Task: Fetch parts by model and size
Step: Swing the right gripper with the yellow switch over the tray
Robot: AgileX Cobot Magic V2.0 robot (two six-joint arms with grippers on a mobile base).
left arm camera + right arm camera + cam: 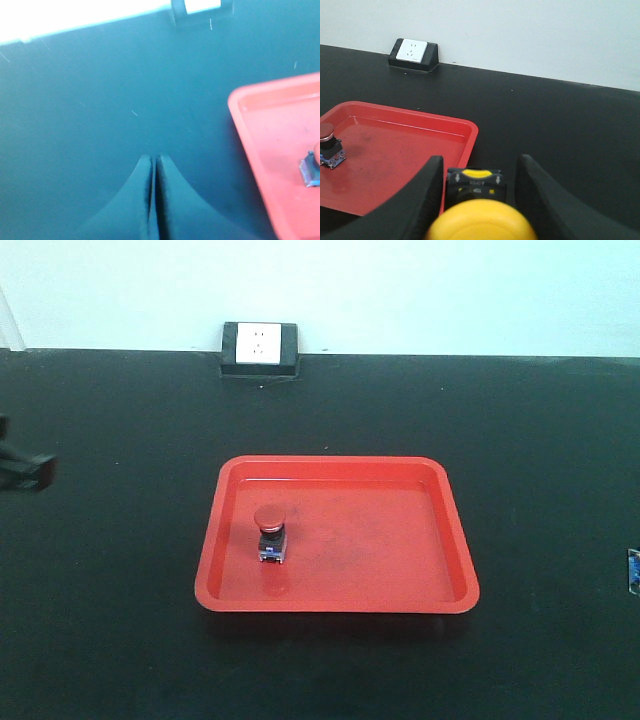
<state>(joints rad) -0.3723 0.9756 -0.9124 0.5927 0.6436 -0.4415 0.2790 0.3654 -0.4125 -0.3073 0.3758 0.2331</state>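
Observation:
A red-capped push-button point(270, 532) stands upright in the left half of the red tray point(400, 595). Its bluish base point(310, 171) shows at the right edge of the left wrist view. The yellow-capped push-button point(481, 220) sits between the fingers of my right gripper point(479, 161), cap toward the camera and black body point(475, 184) pointing forward, well to the right of the tray. My left gripper point(152, 161) is shut on nothing over the black table, left of the tray point(260, 150). It appears as a dark shape point(25, 470) at the front view's left edge.
A black block with a white socket point(260, 348) stands at the table's far edge against the pale wall. The black tabletop point(540, 440) surrounds the tray. A small bluish piece point(634, 570) pokes in at the right edge of the front view.

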